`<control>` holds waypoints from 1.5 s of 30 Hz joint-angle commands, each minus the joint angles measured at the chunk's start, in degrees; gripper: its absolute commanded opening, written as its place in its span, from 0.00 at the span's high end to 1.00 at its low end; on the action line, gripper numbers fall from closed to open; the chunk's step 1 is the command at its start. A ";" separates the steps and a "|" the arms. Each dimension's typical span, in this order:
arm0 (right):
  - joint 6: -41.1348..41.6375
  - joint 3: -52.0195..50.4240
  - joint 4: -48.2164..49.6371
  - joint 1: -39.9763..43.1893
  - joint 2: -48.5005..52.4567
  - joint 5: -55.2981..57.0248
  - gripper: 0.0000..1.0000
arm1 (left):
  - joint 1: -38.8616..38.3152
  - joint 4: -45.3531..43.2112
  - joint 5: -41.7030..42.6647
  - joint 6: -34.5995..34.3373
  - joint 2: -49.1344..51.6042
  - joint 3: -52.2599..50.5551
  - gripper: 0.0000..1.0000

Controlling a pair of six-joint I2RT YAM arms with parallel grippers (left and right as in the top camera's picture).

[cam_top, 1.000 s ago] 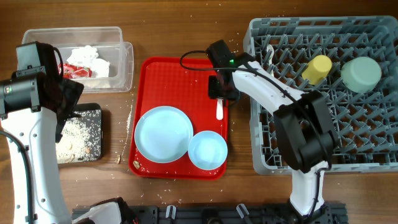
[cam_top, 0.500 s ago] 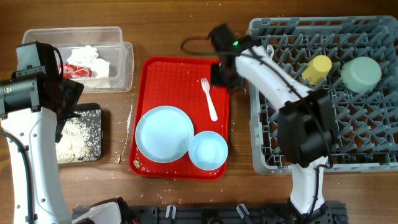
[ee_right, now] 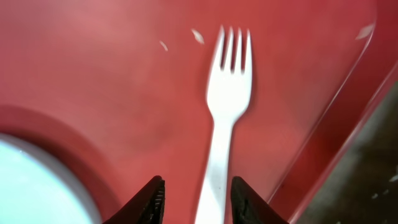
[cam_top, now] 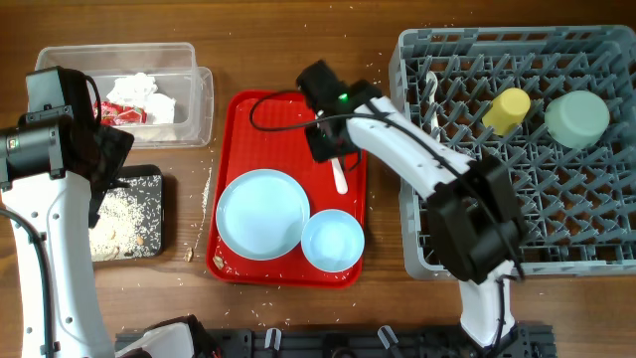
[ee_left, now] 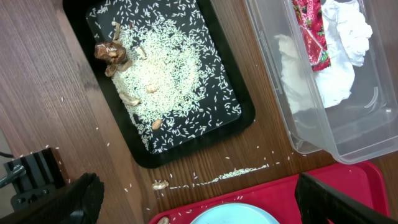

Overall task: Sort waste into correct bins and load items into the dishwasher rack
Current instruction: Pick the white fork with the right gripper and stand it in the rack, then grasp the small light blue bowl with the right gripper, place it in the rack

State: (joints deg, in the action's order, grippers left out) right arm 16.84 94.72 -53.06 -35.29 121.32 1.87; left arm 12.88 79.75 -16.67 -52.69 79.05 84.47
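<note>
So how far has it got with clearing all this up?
Roughly halfway. Done: the napkin and red wrapper lie in the clear tub, rice is in the black tray, and the yellow cup and green saucer sit in the rack. In hand: the right gripper hovers open over the white fork on the red tray. Left: fork, blue plate, blue bowl, plus stray grains on the table.

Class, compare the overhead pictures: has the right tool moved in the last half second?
Yes. The right tool has shifted left over the red tray, away from the dishwasher rack.
</note>
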 commanded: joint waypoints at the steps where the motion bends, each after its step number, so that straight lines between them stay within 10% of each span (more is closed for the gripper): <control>1: 2.67 -1.07 -0.09 -0.22 2.99 6.08 0.64 | 0.26 0.04 -0.96 -0.09 -0.35 0.31 0.00; 9: 1.20 -6.88 4.94 -0.24 6.73 0.07 0.62 | 0.26 0.04 -0.96 -0.09 -0.35 0.31 0.00; 13: 4.39 -7.19 5.16 -0.22 6.73 3.69 0.96 | 0.26 0.04 -0.96 -0.09 -0.35 0.31 0.00; 32: -18.38 10.01 -6.82 30.25 -10.80 0.13 0.94 | 0.26 0.04 -0.96 -0.09 -0.35 0.31 0.00; 34: -19.61 8.15 -5.14 32.61 -10.80 -2.97 0.82 | 0.26 0.04 -0.96 -0.09 -0.35 0.31 0.00; 36: -19.65 6.78 -5.27 33.51 -10.80 -6.03 0.34 | 0.26 0.04 -0.96 -0.09 -0.35 0.31 0.00; 38: -18.88 6.84 -5.46 33.42 -10.93 -9.46 0.12 | 0.26 0.04 -0.96 -0.09 -0.35 0.31 0.00; 45: -7.32 9.01 -7.65 33.68 -18.53 -16.61 0.00 | 0.26 0.04 -0.96 -0.09 -0.35 0.31 0.00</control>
State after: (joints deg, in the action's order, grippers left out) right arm 3.60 101.91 -60.93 -1.72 109.47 -11.92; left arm 12.88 79.75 -16.67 -52.69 79.05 84.47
